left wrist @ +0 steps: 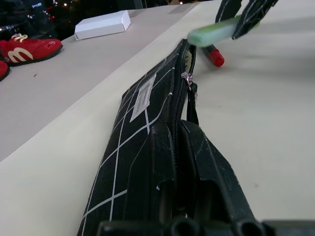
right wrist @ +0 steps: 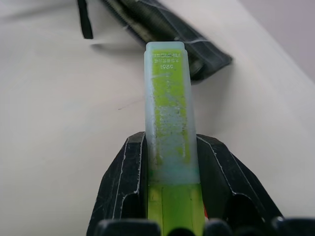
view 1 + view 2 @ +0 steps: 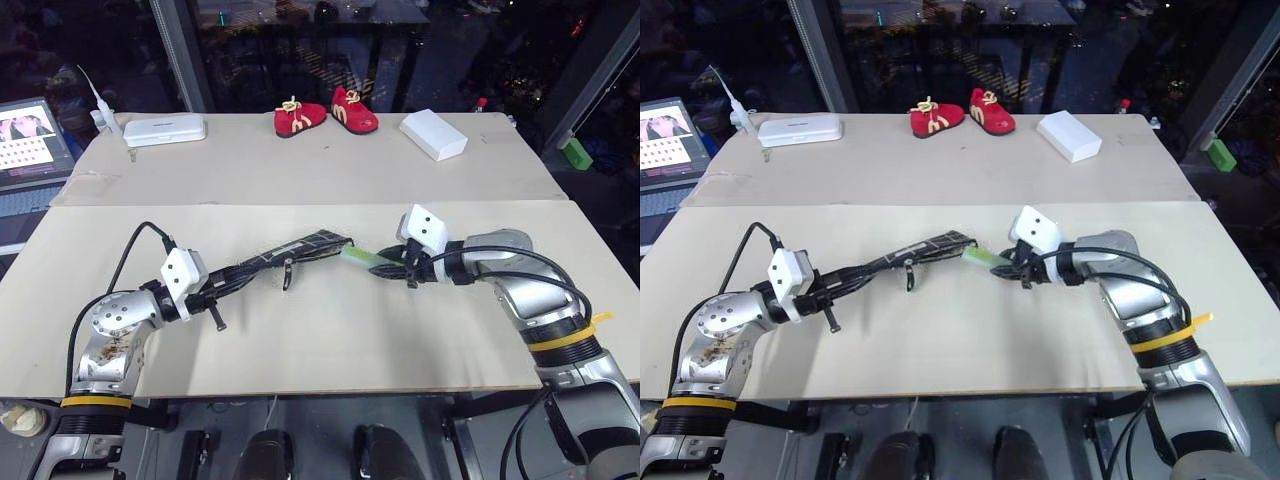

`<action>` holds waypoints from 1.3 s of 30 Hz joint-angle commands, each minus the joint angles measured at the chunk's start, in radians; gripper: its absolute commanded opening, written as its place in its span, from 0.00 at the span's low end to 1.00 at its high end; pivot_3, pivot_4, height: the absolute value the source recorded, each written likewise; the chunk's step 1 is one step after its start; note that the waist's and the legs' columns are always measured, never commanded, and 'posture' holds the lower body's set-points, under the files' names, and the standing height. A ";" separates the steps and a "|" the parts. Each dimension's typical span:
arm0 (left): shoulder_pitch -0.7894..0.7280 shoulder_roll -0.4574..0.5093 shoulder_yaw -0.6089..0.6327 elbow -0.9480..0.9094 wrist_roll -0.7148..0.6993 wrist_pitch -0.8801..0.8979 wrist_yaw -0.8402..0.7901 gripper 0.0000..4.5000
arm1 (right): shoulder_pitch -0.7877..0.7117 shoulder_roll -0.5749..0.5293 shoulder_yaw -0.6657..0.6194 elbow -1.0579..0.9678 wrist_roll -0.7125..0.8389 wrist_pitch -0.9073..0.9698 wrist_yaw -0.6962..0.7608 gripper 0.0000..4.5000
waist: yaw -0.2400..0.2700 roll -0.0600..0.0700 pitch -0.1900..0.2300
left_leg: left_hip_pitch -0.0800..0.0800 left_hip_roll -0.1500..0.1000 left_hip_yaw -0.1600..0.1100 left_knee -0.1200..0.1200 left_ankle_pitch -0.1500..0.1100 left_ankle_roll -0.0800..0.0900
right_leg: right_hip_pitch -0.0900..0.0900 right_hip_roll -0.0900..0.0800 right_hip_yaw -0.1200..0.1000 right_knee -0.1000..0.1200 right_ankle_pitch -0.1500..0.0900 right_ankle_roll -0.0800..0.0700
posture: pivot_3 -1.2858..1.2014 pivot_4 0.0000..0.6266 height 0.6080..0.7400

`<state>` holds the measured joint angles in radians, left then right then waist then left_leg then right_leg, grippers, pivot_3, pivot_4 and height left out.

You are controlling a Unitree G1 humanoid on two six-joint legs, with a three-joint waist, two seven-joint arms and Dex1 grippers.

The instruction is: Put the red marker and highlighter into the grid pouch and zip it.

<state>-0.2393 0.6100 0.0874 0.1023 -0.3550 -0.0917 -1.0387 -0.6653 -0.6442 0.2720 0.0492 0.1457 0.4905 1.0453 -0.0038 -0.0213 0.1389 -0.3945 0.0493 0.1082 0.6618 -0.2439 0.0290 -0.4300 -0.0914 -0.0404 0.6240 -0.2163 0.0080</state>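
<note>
Clamping the near end of the grid pouch [image 3: 285,256], the left gripper [image 3: 212,290] has its fingers fully closed on the fabric, holding it above the table [image 3: 330,340]; that end is hidden between the fingers. Along the pouch's top edge the zipper stands open, its pull [image 1: 187,77] about midway along. Just beyond the pouch's far end lies the red marker [image 1: 213,55], mostly hidden in the head views and partly covered by the highlighter [image 2: 170,123]. Right of the pouch, the right gripper [image 3: 398,266] pinches the highlighter, its fingers partly apart around the barrel, the pale cap end pointing at the pouch's mouth, close beside it.
</note>
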 commanded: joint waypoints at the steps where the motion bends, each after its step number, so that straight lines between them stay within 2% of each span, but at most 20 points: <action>1: -0.010 -0.002 0.008 -0.026 -0.002 -0.022 0.002 0.00 | -0.016 0.000 0.002 -0.021 -0.004 -0.029 0.026 0.23 | 0.000 0.000 0.000 | 0.000 0.000 0.000 0.000 0.000 0.000 | 0.000 0.000 0.000 0.000 0.000 0.000 | 0.52 0.24 1.00; 19: -0.010 -0.006 -0.015 -0.039 0.003 -0.024 -0.006 0.00 | -0.112 0.054 0.026 0.048 -0.069 -0.044 0.017 0.23 | -0.009 0.000 0.000 | 0.001 0.000 0.000 0.000 0.000 0.000 | 0.000 0.000 0.000 0.001 0.000 0.000 | 0.52 0.24 1.00; 28: -0.032 0.000 -0.024 -0.050 0.001 -0.002 -0.007 0.00 | -0.227 0.147 0.137 0.148 -0.306 -0.173 -0.167 0.23 | -0.013 0.000 0.000 | 0.001 0.001 0.001 0.000 0.000 0.000 | -0.001 0.001 0.001 0.002 0.000 0.000 | 0.52 0.24 1.00; 32: -0.039 0.002 -0.027 -0.054 0.000 0.005 -0.008 0.00 | -0.239 0.178 0.165 0.148 -0.361 -0.214 -0.192 0.23 | -0.010 0.000 0.000 | -0.003 0.000 0.001 0.000 0.000 0.000 | -0.005 0.000 0.000 0.002 0.000 0.000 | 0.52 0.24 1.00; 39: -0.046 0.004 -0.027 -0.057 -0.005 0.014 -0.013 0.00 | -0.199 0.169 0.260 0.124 -0.497 -0.370 -0.218 0.23 | -0.010 0.000 0.000 | -0.006 0.000 0.001 0.000 0.001 -0.001 | -0.008 0.000 0.000 0.003 0.000 0.000 | 0.52 0.24 1.00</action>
<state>-0.2645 0.6027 0.0569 0.0911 -0.3522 -0.0800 -1.0442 -0.8681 -0.4680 0.5187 0.2050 -0.3152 0.1760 0.8490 -0.0140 -0.0212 0.1389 -0.4002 0.0495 0.1097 0.6621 -0.2434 0.0282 -0.4377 -0.0912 -0.0401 0.6268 -0.2161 0.0078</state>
